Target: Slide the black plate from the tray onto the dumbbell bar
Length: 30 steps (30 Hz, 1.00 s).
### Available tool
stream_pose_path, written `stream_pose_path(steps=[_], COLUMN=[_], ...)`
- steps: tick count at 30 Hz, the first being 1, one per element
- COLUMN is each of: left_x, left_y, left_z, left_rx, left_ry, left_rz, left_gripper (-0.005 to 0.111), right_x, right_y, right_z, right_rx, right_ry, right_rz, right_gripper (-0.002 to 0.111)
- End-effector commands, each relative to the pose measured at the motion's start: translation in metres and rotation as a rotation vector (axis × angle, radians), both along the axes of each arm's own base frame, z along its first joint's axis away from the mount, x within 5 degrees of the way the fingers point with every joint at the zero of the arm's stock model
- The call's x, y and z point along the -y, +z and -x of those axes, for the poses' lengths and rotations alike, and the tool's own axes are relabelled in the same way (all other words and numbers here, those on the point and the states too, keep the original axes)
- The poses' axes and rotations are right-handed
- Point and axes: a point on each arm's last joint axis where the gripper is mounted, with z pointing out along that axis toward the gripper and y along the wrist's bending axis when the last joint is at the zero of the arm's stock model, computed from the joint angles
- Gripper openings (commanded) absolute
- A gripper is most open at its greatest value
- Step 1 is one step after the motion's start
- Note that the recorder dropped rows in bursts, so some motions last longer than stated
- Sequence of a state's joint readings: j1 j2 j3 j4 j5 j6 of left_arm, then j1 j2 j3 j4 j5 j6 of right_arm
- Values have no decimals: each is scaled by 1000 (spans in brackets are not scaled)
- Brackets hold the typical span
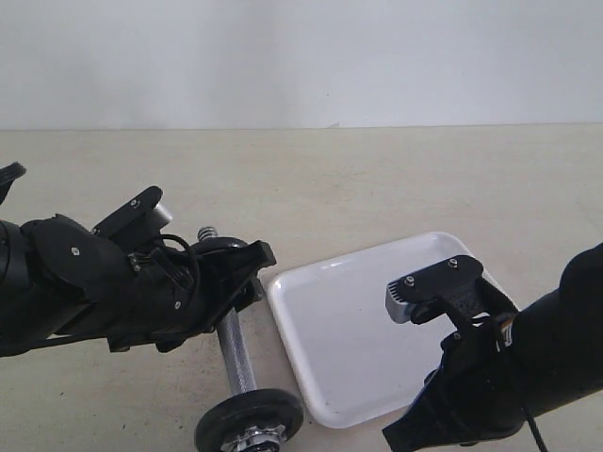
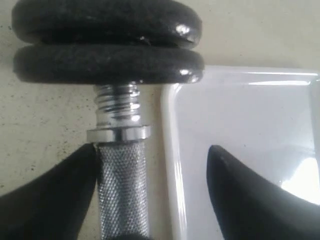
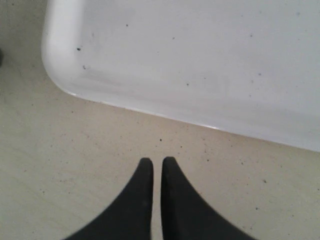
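Note:
The dumbbell bar (image 1: 236,353) lies on the table left of the tray (image 1: 349,330), which holds nothing. My left gripper (image 1: 250,268) is open astride the bar's knurled part (image 2: 122,190). One finger (image 2: 75,175) touches the bar and the other hangs over the tray's rim (image 2: 167,150). Two black discs sit stacked on the threaded end past the collar: the outer one is the black plate (image 2: 105,20) and the inner one (image 2: 107,65) is next to it. Another black disc (image 1: 250,414) caps the near end. My right gripper (image 3: 156,160) is shut and empty, over the table beside the tray (image 3: 200,60).
Beige tabletop lies all around the tray and stretches back to a pale wall. My right arm (image 1: 528,367) fills the lower right corner by the tray's near edge. My left arm (image 1: 85,292) covers the bar just short of its far end in the exterior view.

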<state>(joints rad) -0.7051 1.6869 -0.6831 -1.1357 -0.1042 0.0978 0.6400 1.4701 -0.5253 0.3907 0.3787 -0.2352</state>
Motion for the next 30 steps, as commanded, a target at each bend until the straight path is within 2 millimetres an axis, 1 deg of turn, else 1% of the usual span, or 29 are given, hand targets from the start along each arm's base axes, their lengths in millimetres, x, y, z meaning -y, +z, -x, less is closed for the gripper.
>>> stream_pose_path(steps=[1, 11, 30], left_x=[1, -3, -3], left_y=[2, -2, -3], left_z=[0, 4, 5], left_rx=[10, 0, -5], left_ry=[-8, -3, -15], left_rz=[1, -16, -18], left_gripper=[59, 59, 59], right_x=[1, 1, 1], right_y=[0, 0, 1], right_z=[1, 1, 1], right_rx=[2, 2, 3], right_ry=[9, 9, 7], right_rz=[3, 3, 1], right_gripper=[0, 0, 0])
